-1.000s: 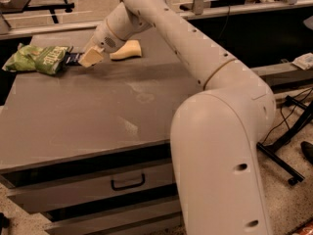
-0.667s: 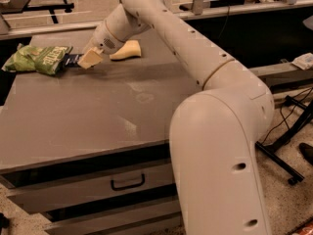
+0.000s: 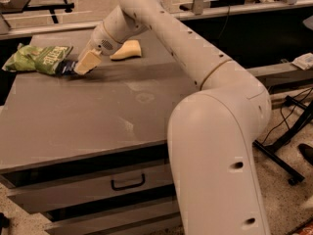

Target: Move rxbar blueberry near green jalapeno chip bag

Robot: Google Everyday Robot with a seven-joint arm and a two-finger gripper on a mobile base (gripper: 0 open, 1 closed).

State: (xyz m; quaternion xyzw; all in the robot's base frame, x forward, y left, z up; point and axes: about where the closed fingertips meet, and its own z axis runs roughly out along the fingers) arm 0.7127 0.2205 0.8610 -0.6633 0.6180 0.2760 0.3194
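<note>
Now end effector [image 3: 84,65] at rxbar blueberry [image 3: 66,68] beside green jalapeno chip bag [image 3: 38,58]; grip unclear.

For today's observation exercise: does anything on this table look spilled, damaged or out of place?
Nothing stands out. The gripper is at the rxbar blueberry, beside the green jalapeno chip bag; the sponge lies apart.

The arm [image 3: 195,58] is smooth off-white plastic, built of thick rounded tubes. Thin tan seams ring it at the joints, and small dark holes run in a row along its length. Two more holes dot the bulky near segment at five o'clock. The gripper [image 3: 82,66], at ten o'clock in the view, is pale tan below a white wrist with a dotted grille.
</note>
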